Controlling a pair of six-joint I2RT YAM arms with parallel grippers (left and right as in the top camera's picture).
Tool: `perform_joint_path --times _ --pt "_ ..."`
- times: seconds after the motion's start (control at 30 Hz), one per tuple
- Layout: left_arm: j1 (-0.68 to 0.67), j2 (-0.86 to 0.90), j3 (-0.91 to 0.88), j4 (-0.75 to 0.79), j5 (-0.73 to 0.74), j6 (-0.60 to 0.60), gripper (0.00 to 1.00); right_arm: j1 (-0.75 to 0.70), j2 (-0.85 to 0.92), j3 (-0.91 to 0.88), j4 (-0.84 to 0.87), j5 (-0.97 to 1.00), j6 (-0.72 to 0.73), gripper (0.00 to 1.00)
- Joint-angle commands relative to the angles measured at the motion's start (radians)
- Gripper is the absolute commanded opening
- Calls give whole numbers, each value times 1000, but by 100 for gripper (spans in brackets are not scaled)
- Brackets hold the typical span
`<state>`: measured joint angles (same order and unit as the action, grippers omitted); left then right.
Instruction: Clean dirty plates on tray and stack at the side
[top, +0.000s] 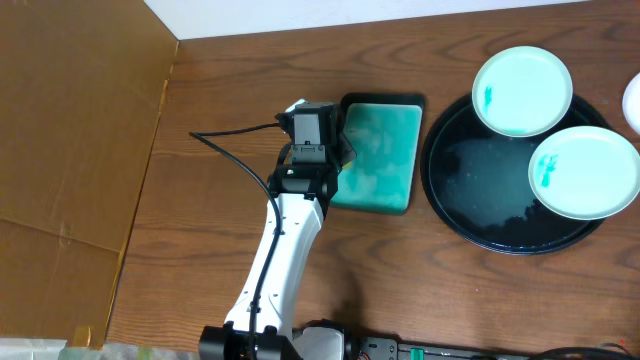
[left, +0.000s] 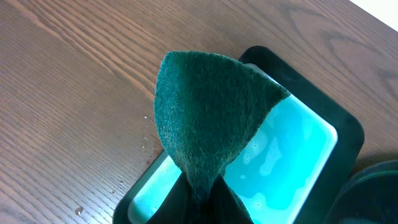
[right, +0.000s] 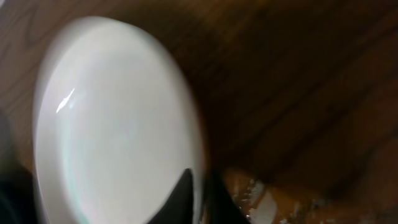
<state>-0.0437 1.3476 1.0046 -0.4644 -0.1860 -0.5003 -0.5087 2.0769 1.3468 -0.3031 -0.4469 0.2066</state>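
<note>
— Can any lettering, label, brand or number be read in the three views?
— None can be read.
— What about the marks on the two mint plates, the one at twelve o'clock on the tray and the one at three o'clock?
— The upper mint plate and the lower mint plate each carry a teal smear near the rim, at about nine o'clock on the plate's face. These are smears, not writing.
</note>
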Motion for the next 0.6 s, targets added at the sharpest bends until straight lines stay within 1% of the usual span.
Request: perform_joint_path --times 0.0,0.03,0.07,0.2,0.33,0.4,0.43,0.53,0.57 --pt "4 -1 -2 2 -6 -10 7 -8 -10 19 14 -26 10 46" --pt "4 -1 -2 2 -6 -10 7 -8 -23 39 -5 -29 10 59" --pt "4 -1 -2 2 -6 -10 7 -8 -31 50 -18 -30 10 61" --pt "4 -1 -2 1 -5 -10 7 23 -109 133 -113 -30 10 62" --pt "4 -1 -2 2 -6 -10 8 126 -197 166 -129 -29 -48 62" --pt "4 -1 -3 1 -6 -10 7 249 -211 166 -108 -27 -137 65" --pt "4 -1 -4 1 -6 -10 7 273 -208 165 -104 -19 -146 66" --pt "4 -1 -5 2 -6 -10 7 471 -137 163 -55 203 -161 67" --pt "4 -1 -5 1 -6 -10 7 504 -115 163 -35 236 -180 67"
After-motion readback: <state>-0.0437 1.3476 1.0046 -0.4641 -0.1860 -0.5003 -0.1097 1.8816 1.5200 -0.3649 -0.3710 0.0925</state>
